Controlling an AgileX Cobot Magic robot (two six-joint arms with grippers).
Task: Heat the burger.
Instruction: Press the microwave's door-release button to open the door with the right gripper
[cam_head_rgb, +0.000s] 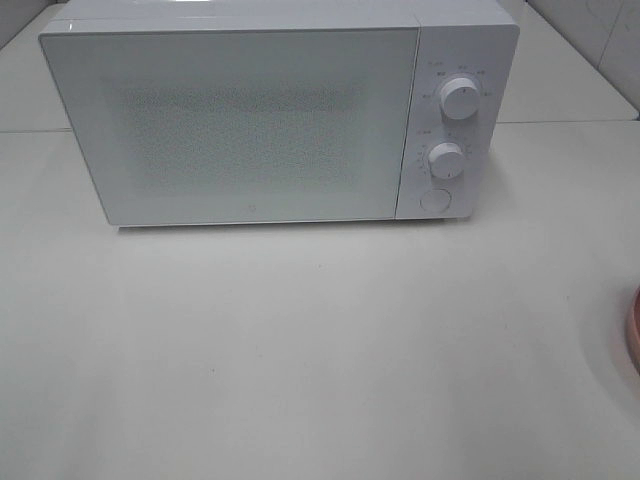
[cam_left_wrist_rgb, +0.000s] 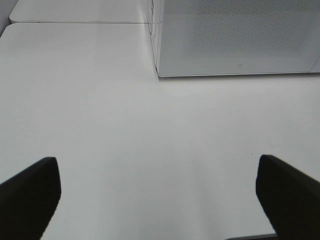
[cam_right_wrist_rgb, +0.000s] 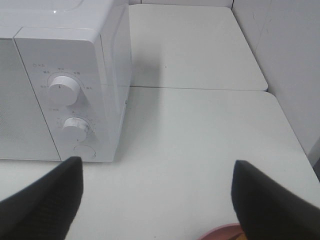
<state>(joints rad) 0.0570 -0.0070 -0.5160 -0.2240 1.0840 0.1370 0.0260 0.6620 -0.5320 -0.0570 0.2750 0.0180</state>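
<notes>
Microwave (cam_head_rgb: 250, 110) shut, plate (cam_right_wrist_rgb: 218, 234) by R jaws

We see a microwave (cam_head_rgb: 280, 115) with a smooth white casing and a faint sheen; whether it is plastic or painted metal we cannot tell. Its door (cam_left_wrist_rgb: 240, 35) looks like glossy glass over a fine dotted mesh. The upper knob (cam_head_rgb: 461, 98), lower knob (cam_head_rgb: 446, 160) and round button (cam_head_rgb: 434, 200) are smooth white, plastic by the look. The table (cam_head_rgb: 320, 350) has a smooth, matt off-white top. The plate (cam_head_rgb: 634, 330) shows a smooth pink rim. The fingers (cam_left_wrist_rgb: 30, 192) of the left gripper (cam_left_wrist_rgb: 157, 167) and right gripper (cam_right_wrist_rgb: 157, 170) are matt black.
</notes>
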